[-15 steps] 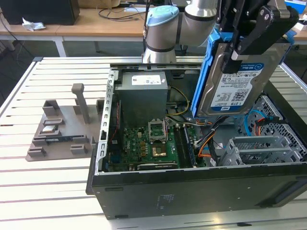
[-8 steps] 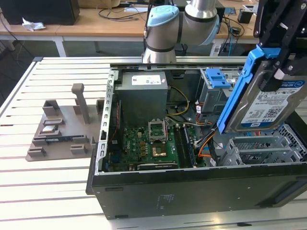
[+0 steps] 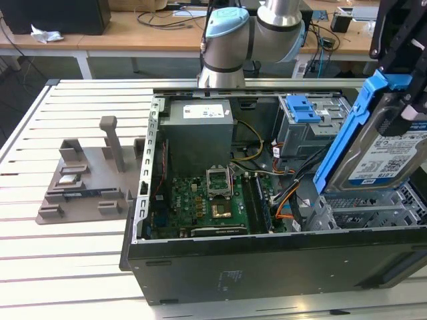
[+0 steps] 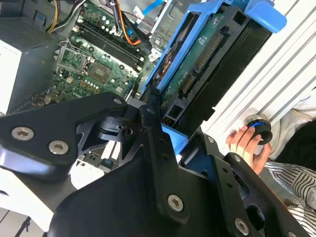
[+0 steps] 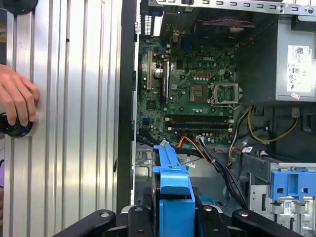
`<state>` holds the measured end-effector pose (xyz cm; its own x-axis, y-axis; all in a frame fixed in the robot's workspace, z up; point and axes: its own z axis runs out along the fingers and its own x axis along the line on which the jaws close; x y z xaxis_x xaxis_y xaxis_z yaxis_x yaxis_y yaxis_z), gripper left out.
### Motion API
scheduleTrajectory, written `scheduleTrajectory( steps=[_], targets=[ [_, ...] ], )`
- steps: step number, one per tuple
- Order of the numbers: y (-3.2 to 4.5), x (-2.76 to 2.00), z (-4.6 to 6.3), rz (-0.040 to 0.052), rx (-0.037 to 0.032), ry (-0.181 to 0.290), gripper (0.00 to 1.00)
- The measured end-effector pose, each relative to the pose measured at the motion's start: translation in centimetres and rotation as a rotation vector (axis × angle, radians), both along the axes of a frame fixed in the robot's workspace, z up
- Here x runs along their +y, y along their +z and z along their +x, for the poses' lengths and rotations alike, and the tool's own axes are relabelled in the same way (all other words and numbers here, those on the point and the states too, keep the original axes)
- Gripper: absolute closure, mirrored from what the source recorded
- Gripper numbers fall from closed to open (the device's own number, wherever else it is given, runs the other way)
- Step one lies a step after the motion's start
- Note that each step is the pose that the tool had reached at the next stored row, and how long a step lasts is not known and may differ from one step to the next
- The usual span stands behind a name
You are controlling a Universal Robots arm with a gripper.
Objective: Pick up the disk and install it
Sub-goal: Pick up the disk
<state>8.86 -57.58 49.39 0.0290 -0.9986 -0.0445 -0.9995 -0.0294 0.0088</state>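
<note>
Above the open computer case (image 3: pixel 233 267), the disk (image 3: pixel 381 152) is held tilted, pinched firmly by the gripper (image 5: pixel 173 216).

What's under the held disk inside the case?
Below the silver blue-railed disk, gripped by the claw: a perforated grey metal drive cage. The disk hides part of that cage.

The disk (image 3: pixel 380 150) sits tilted between the jaws, over one end of the open case (image 3: pixel 267 267) on the tabletop (image 3: pixel 67 267). Below and beyond the jaws, the motherboard (image 3: pixel 207 203) lies in the case, with the power-supply box (image 3: pixel 200 130) behind it. Past the case, well apart from the jaws, stands a fixture (image 3: pixel 87 180). Beside the case a hand (image 5: pixel 17 98) rests on a knob (image 5: pixel 15 129).
</note>
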Motion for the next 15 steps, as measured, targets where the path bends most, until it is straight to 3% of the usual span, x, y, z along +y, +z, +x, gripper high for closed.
scheduleTrajectory(
  steps=[4,12,15],
  targets=[
    [-0.09,-0.63,0.7,0.0002,0.0012,-0.001,0.63],
    [-0.45,-0.44,1.6,0.0,0.0013,-0.05,0.63],
    [-0.45,-0.43,1.8,0.0145,0.0018,-0.05,0.63]
  ],
)
